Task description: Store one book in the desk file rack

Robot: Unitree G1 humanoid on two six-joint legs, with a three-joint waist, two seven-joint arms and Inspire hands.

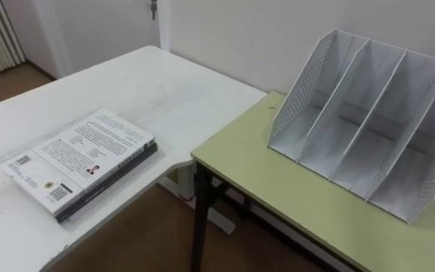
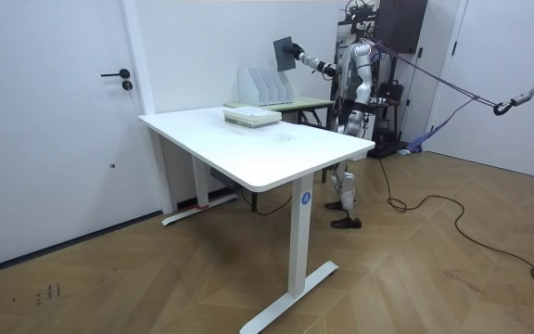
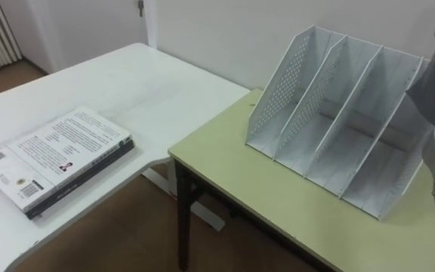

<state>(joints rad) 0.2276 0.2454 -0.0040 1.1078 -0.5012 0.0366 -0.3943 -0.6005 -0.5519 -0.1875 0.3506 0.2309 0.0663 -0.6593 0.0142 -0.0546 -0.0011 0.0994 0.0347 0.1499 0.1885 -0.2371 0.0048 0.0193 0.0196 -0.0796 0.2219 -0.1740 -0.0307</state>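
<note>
"Where's the book?"

"The dark book (image 2: 288,53) is in the air, upright, above the file rack (image 1: 368,121), at the end of the robot's raised right arm."

"And the fingers?"

"The right hand (image 2: 302,60) has its fingers clamped on the book's edge. It looks small in the room view, but the book hangs from nothing else."

"The rack itself?"

"It's on the green counter (image 1: 278,189), toward the far edge by the wall, with its slots open toward the robot."

"Anything else?"

"A stack of books (image 1: 81,162) lies flat on the white counter (image 1: 165,91), near its front edge and well apart from the rack. The robot stands at the green counter."
</note>
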